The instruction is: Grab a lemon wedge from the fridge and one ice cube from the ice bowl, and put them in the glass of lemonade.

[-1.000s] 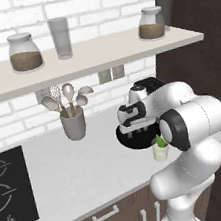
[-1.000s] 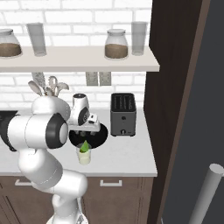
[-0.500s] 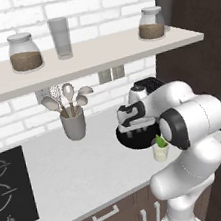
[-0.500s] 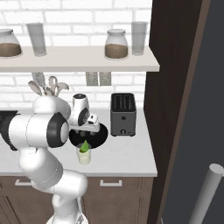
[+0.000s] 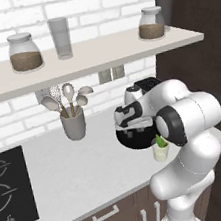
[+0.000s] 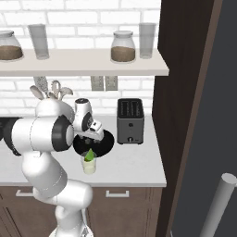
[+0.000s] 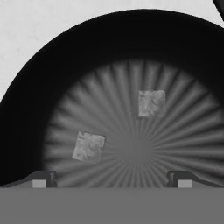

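Glossy black ice bowl (image 7: 26, 109) on counter, two grey ice cubes (image 7: 89, 146) apart inside, lemonade glass (image 6: 89, 165) just beside, green-yellow lemon wedge (image 6: 89, 154) in it

The arm (image 5: 187, 135) is built of fat, glossy white segments with rounded, bulbous shells, and each joint is marked by a dark charcoal ring or disc set into the white, the largest a round black cap on the big elbow housing. Its wrist section is white with a dark grey band and a small black block at the side, ending in the tool (image 7: 112, 177), whose two small dark finger tips (image 7: 41, 178) are squared, with a lighter grey face on each. No cables, screws or lettering can be made out on the smooth casings
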Robot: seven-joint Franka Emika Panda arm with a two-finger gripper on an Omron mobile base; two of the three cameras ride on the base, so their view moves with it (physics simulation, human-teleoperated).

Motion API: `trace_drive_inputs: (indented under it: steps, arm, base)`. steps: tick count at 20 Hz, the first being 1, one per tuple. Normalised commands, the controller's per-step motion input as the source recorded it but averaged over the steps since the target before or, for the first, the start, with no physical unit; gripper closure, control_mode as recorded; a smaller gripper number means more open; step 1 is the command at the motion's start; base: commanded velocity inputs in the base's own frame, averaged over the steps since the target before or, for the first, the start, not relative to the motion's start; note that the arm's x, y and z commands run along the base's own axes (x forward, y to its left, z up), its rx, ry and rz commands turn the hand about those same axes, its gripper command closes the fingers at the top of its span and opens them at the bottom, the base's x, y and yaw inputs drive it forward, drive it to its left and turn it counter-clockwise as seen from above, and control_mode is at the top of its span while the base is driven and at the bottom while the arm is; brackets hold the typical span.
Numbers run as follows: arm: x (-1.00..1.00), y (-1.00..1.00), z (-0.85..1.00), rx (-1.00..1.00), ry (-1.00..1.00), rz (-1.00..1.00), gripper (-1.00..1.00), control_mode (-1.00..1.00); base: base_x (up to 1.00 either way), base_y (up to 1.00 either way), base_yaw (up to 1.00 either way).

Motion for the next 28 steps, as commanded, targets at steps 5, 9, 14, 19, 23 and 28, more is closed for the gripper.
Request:
trace_drive_inputs:
  steps: [5, 9, 14, 19, 23, 28]
  arm:
    - [0.00, -0.12, -0.19, 0.00, 0.00, -0.07, -1.00, -1.00]
    - [0.00, -0.08, -0.31, 0.00, 0.07, -0.02, -1.00, -1.00]
    - [0.02, -0.02, -0.19, 0.00, 0.10, 0.00, -1.00, -1.00]
    - [0.00, -0.16, 0.01, 0.00, 0.04, 0.00, -1.00, -1.00]
    - [0.01, -0.02, 0.21, 0.00, 0.00, -0.02, -1.00, -1.00]
    - [0.19, 0.14, 0.14, 0.00, 0.00, -0.07, -1.00, -1.00]
  base:
    - [0.00, 0.00, 0.00]
    - [0.00, 0.00, 0.00]
    - [0.00, 0.00, 0.00]
    - [0.00, 0.00, 0.00]
    - [0.00, 0.00, 0.00]
    - [0.00, 0.00, 0.00]
